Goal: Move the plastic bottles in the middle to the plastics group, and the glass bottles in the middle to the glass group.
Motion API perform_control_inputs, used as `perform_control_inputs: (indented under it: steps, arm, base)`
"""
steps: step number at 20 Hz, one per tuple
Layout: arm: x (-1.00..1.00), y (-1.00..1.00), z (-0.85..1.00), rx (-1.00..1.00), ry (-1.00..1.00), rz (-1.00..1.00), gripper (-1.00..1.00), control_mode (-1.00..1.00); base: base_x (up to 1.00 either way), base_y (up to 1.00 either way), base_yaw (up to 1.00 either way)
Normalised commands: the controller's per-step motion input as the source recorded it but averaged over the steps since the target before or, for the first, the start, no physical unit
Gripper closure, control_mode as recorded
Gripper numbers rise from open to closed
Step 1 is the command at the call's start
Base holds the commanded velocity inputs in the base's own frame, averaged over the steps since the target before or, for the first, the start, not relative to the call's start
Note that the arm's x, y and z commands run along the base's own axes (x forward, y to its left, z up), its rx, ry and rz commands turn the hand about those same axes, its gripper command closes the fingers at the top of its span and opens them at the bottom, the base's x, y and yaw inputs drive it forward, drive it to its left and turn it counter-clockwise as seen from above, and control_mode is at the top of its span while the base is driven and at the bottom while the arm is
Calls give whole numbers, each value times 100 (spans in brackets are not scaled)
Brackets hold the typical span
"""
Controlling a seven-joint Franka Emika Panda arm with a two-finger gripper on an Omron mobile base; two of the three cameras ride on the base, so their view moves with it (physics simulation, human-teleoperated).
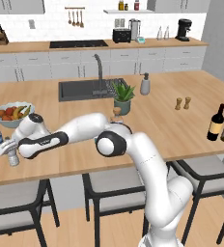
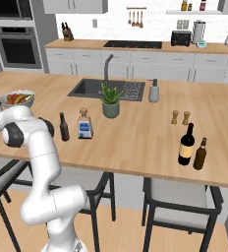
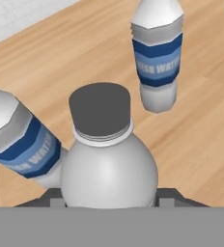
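- The gripper [image 1: 10,150] holds the plain water bottle [image 3: 106,159] upright.
- It stands between 2 blue-label water bottles [image 3: 156,58] on the counter [image 1: 181,125].

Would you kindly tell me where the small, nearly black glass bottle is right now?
In the right base view, the small, nearly black glass bottle stands mid-counter, just left of a clear bottle with a blue label and in front of the potted plant.

Grey-clear plastic bottle [image 3: 109,169], dark cap; blue-banded water bottles [image 3: 157,58]; light wooden counter [image 3: 201,140].
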Motion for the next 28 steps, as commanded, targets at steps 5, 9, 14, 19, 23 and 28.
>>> perform_control_inputs:
  steps: [5,9,14,19,23,28]
  arm:
    - [-45,0,-45,0,-3,-2,100,-100]
    - [-42,0,-43,0,-6,-9,100,-100]
    - [-30,-4,-40,0,-8,-10,100,-100]
    - [-31,-5,-42,0,-8,-12,100,-100]
    - [-42,-7,-42,0,-11,-14,100,-100]
    - [-26,-7,-40,0,-3,-17,-100,-100]
  base:
    - [0,0,0]
    - [0,0,0]
    - [0,0,0]
    - [0,0,0]
    - [0,0,0]
    - [0,0,0]
